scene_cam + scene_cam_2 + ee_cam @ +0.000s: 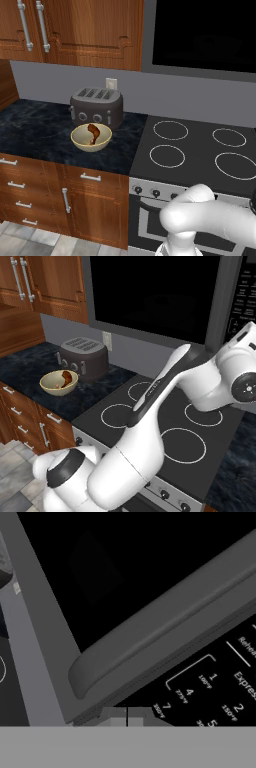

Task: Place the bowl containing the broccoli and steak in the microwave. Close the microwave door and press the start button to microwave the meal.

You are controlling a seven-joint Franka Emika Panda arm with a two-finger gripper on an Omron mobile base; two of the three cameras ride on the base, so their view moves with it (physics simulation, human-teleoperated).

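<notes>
The large black box-shaped microwave (155,296) hangs above the black stovetop (165,426), its wide black door (100,577) seemingly closed. The claw sits near its grey handle (160,632); whether spread or pressed together, I cannot tell.

**Cam setup: two base views fwd/down, hand cam tight on microwave**

Left base view: from behind-left of the arm, looks fwd and down over the table (35,132), toaster (96,106) and stovetop (200,150); mid range.

Right base view: from behind-right, faces fwd and left across the stovetop (165,426), arm large in the foreground.

Shared by both: stovetop, toaster, tan bowl (91,137), microwave door (205,32), wood cabinets (75,30).

Hand view: rolled, v. close to the microwave door (100,567), its handle (165,619) and keypad (220,687).
</notes>
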